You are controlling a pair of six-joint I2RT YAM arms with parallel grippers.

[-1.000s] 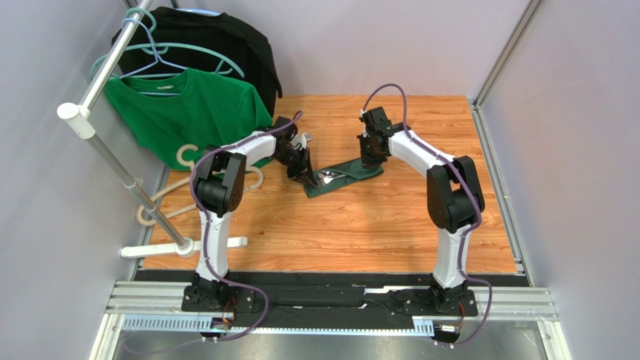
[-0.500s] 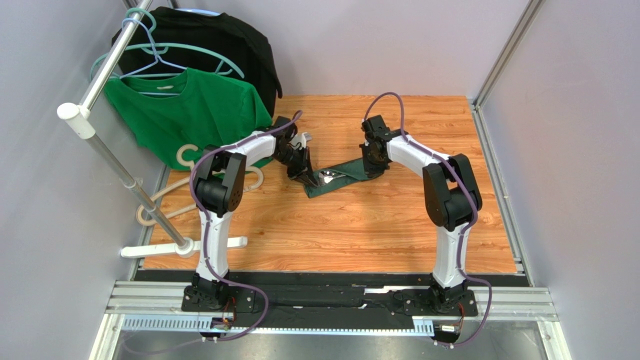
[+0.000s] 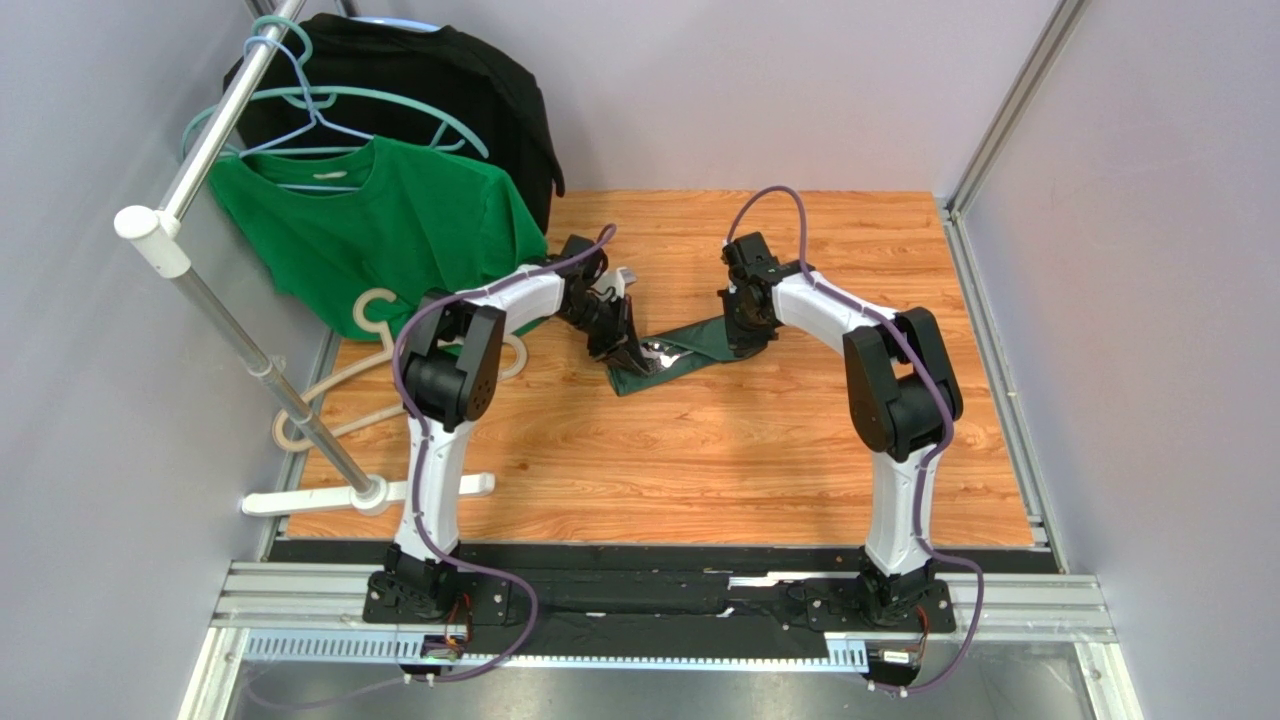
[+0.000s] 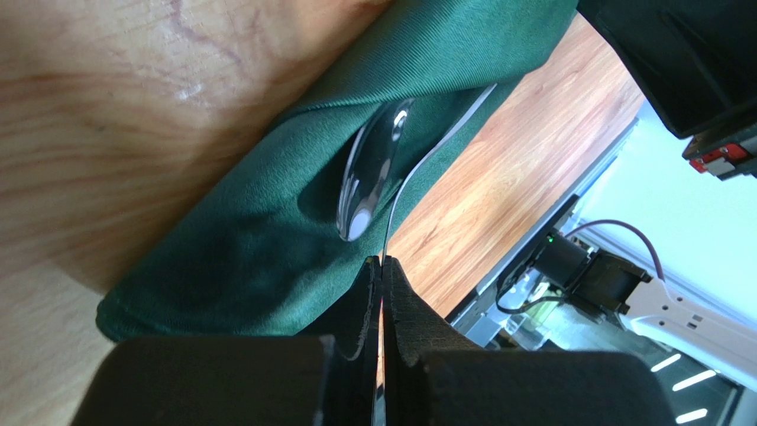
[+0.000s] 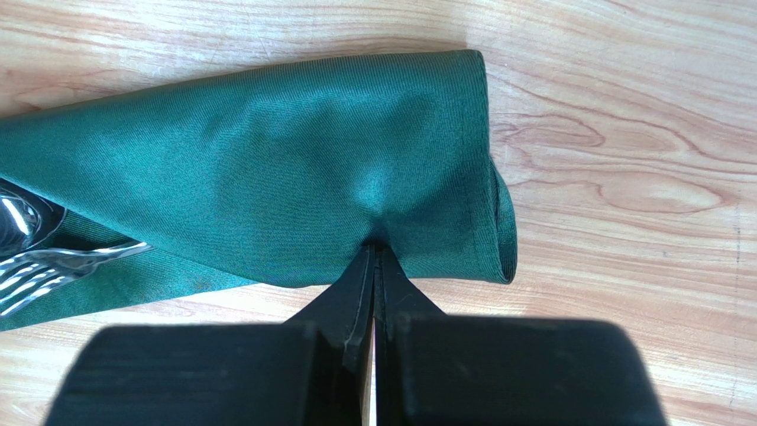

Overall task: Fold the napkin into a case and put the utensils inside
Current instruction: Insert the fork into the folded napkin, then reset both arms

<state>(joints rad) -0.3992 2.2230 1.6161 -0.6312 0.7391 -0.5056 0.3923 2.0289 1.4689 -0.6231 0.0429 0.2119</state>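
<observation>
Grey walls enclose a wooden counter [image 3: 781, 450], near the middle of which the napkin [image 3: 684, 357] is seen lying folded into a narrow case. At one end of the case, the bowl of a spoon [image 4: 369, 182] and the tines of a fork [image 5: 35, 275] are shown sticking out of the folds. The left tool [image 4: 381, 266] is closed at that end, with a thin metal utensil [image 4: 392, 217] apparently pinched edge-on between its jaws; which piece it is cannot be told. The right tool [image 5: 373, 253] is clamped together on the cloth at the opposite end of the case, where a small dent is pressed. Several risks are judged from here. If the utensil is pushed deeper while the cloth is pinned at only one point, the layers may be bunched or dragged apart and the fold lost. If so slim a grip slips, the utensil may be twisted and dropped beside the case. If the right tool is raised too soon, the case may be left unheld and the spoon and fork spilled out.
</observation>
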